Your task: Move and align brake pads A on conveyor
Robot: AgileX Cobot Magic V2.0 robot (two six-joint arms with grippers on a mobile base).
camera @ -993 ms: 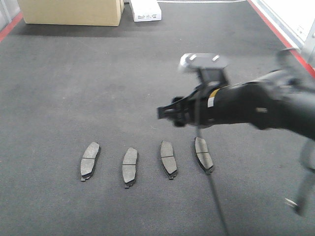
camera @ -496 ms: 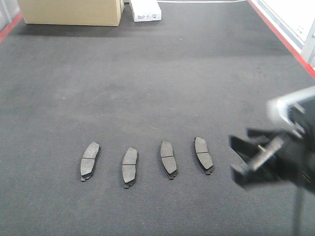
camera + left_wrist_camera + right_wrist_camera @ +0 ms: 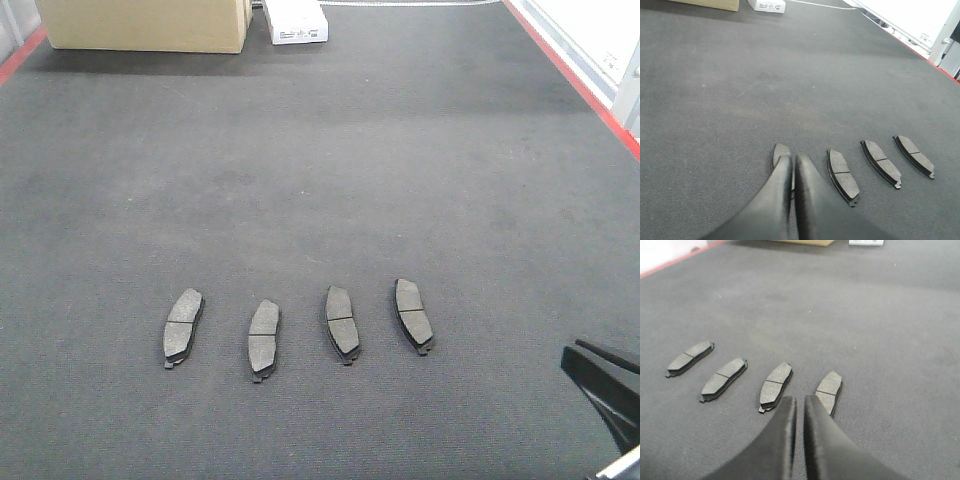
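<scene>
My left gripper point(image 3: 792, 165) has its fingers closed together with nothing between them. My right gripper point(image 3: 799, 407) is in the same condition, fingers nearly touching and empty. Both hang above the conveyor point(image 3: 320, 180) without touching it.

The four brake pads A point(image 3: 300, 325) lie flat on the belt in a single row, friction face up, each apart from its neighbour. Seen from my left gripper, the nearest pad point(image 3: 781, 154) sits just ahead of and partly under the fingertips, and the other three run off to the right. Seen from my right gripper, the nearest pad point(image 3: 829, 390) lies just ahead and slightly right of the fingertips, with the others stepping away to the left.

The pads share roughly one line, but their long axes are not fully parallel; the outer ones lean slightly. I judge the row to be essentially laid out, with only minor angle correction possible.

At the far end of the belt, well beyond both grippers, stand a cardboard box point(image 3: 145, 25) and a small white box point(image 3: 295, 22). Their contents cannot be seen.
</scene>
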